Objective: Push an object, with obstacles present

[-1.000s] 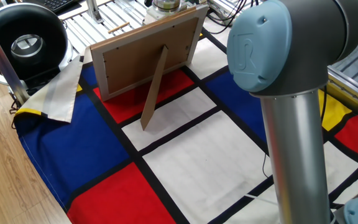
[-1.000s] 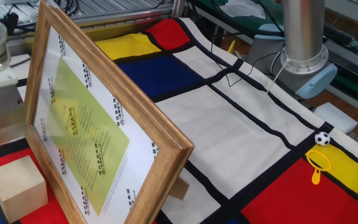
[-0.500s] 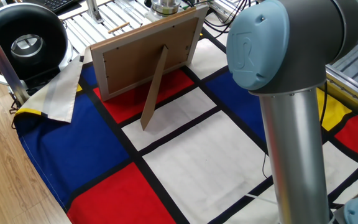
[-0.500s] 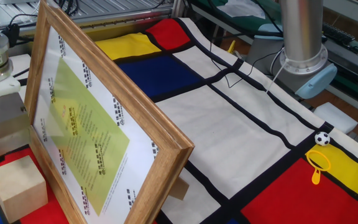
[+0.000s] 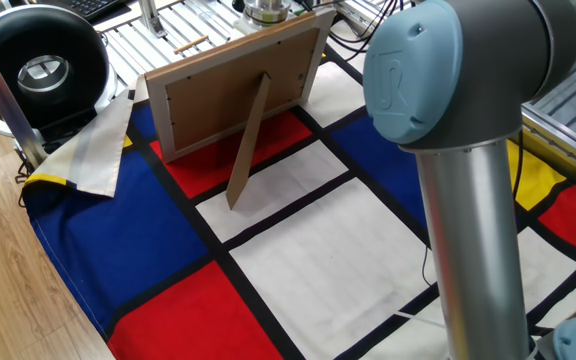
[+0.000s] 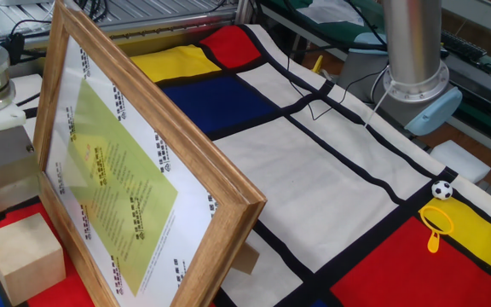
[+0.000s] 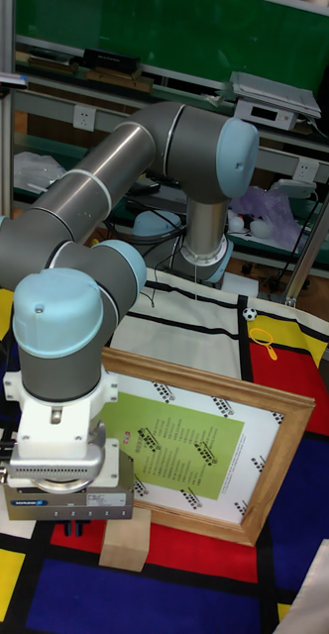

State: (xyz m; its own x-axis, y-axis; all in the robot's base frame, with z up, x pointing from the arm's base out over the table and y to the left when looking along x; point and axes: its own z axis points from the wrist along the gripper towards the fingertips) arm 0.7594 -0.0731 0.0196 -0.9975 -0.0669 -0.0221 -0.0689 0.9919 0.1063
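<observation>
Claw point(image 7: 85, 530) dropped slightly since earlier frame, now steady; fingers hidden, grip state unclear. Wooden block point(image 7: 125, 543) just beside it, low; picture frame point(image 7: 209, 456) close behind.

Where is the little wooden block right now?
In the tall fixed view the wooden block sits on a red square, just under the claw, in front of the picture frame.

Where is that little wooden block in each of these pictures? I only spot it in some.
One fixed view: not visible; it is hidden behind the frame.
The other fixed view: the block sits bottom left, in front of the frame's glass.
Tall fixed view: the block sits near the bottom, under the tool.
Shared landmark: the wooden frame.
</observation>
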